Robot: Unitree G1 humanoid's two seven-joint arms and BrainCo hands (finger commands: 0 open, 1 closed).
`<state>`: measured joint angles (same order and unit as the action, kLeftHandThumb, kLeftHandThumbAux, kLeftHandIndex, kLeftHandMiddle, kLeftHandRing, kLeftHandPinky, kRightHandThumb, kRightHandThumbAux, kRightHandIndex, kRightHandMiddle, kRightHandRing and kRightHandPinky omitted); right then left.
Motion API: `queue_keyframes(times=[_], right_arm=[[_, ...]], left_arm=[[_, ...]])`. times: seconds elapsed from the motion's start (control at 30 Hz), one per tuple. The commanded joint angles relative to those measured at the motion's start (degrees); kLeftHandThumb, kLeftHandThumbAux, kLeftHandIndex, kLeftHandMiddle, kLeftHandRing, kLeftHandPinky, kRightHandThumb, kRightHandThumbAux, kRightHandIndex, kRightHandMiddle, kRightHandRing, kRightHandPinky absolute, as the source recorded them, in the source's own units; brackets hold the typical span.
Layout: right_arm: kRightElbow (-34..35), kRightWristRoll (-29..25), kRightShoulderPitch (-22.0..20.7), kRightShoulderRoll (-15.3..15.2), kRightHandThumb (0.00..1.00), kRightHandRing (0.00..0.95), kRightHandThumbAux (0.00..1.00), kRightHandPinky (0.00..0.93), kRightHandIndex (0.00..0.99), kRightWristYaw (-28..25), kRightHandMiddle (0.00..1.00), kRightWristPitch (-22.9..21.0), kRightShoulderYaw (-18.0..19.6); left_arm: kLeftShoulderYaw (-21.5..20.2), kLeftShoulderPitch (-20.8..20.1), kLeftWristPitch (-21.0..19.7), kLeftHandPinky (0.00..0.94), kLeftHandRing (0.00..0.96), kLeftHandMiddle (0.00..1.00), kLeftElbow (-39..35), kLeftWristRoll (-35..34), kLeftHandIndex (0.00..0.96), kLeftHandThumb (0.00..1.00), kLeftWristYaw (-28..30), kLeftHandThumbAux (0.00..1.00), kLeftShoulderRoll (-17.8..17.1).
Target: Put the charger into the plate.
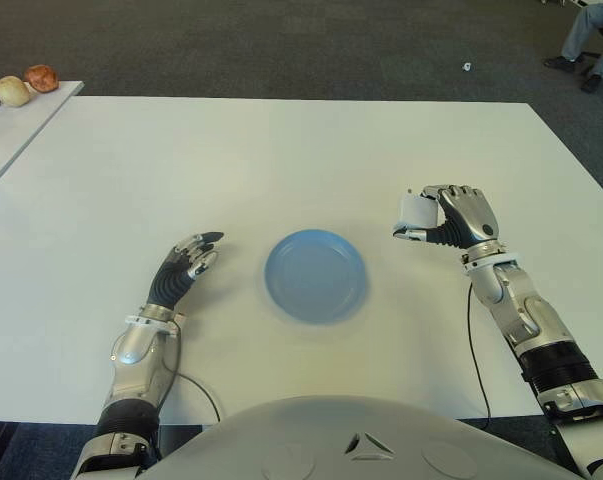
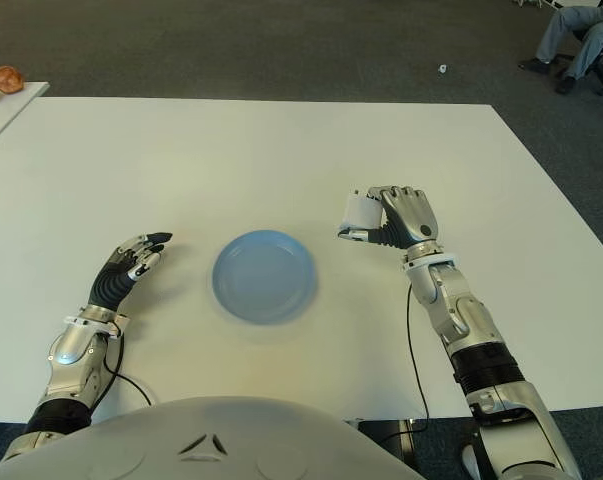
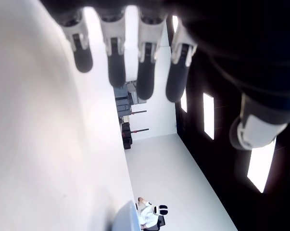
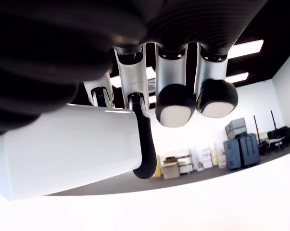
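Gripping charger [image 1: 417, 212], right hand [image 1: 459, 218]

An office-like lab — grey carpet [image 1: 281, 40], white table [image 1: 281, 150], stacked equipment cases [image 4: 241, 149], seated person [image 1: 593, 35].

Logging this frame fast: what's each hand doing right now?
Left hand: open, holding nothing, left of the plate.
Right hand: shut on the charger, right of the plate.
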<state>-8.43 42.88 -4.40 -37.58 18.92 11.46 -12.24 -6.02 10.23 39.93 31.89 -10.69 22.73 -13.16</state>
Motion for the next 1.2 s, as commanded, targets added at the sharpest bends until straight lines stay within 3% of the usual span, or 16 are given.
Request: queue_keyframes(times=[0.03,0.27,0.4,0.87,1.2], right_arm=[[2.2,0.5,0.4,1.7,0.993,0.911,0.666,0.891,0.88,-1.7,0.922,-1.4,0.2],[3.5,1.6,-0.1,3.8,0.999,0.906,0.658,0.883,0.877,-3.3,0.915,-1.5,-1.0],[3.9,3.4,-0.9,6.7,0.999,0.901,0.652,0.879,0.875,-4.5,0.911,-2.8,-3.3],[7.0,4.9,-0.3,13.4,1.0,0.892,0.647,0.872,0.864,-9.5,0.9,-6.1,-7.0],[7.2,7.1,-1.0,16.9,1.0,0.902,0.642,0.891,0.873,-11.3,0.906,-8.3,-9.4]], left_arm=[[1.6,3.7,-0.1,0.134,0.192,0.254,7.2,0.8,0.316,0.027,0.6,0.513,4.4],[1.6,3.5,-1.1,0.129,0.199,0.26,8.0,0.7,0.329,0.053,0.7,0.518,4.4],[1.7,3.3,-1.6,0.123,0.196,0.261,8.4,1.0,0.339,0.061,0.5,0.516,4.2],[0.7,1.3,1.6,0.116,0.191,0.264,12.7,0.1,0.336,0.045,2.5,0.537,4.5],[0.0,1.0,1.0,0.108,0.196,0.267,13.1,0.3,0.33,0.041,2.2,0.543,4.9]])
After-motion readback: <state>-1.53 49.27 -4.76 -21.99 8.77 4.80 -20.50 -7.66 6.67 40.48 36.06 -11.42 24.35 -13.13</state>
